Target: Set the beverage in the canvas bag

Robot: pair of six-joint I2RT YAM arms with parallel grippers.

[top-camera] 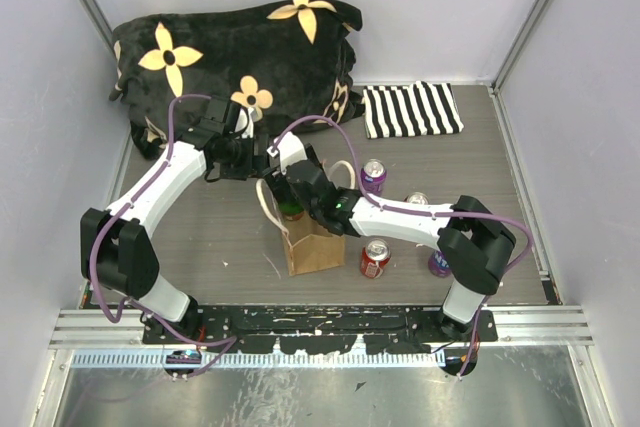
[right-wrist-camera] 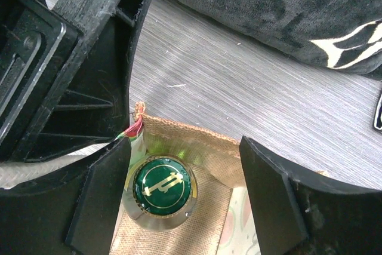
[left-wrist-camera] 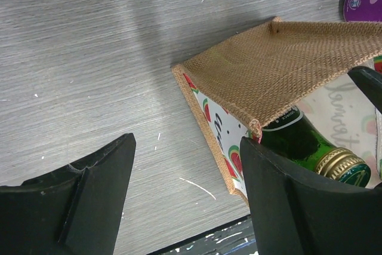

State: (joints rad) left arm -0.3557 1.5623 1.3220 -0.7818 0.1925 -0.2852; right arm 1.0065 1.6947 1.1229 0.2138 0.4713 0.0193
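Observation:
The tan canvas bag [top-camera: 312, 247] stands upright at the table's middle, its cream handles spread. A green glass bottle [top-camera: 292, 211] stands inside it, its gold-and-green cap [right-wrist-camera: 162, 186] near the bag's corner. My right gripper [top-camera: 305, 189] is open just above the bag mouth [right-wrist-camera: 197, 141], jaws on either side of the cap without touching it [right-wrist-camera: 185, 147]. My left gripper [top-camera: 257, 177] is open [left-wrist-camera: 188, 147] beside the bag's corner [left-wrist-camera: 280, 64], its right finger [left-wrist-camera: 298, 201] close to the bottle's neck [left-wrist-camera: 310, 144].
A black flowered cushion [top-camera: 230, 47] lies at the back left and a striped cloth [top-camera: 410, 109] at the back right. A purple can [top-camera: 373, 176], a red can [top-camera: 375, 258], another purple can [top-camera: 438, 265] and a silver-topped can [top-camera: 418, 199] stand right of the bag.

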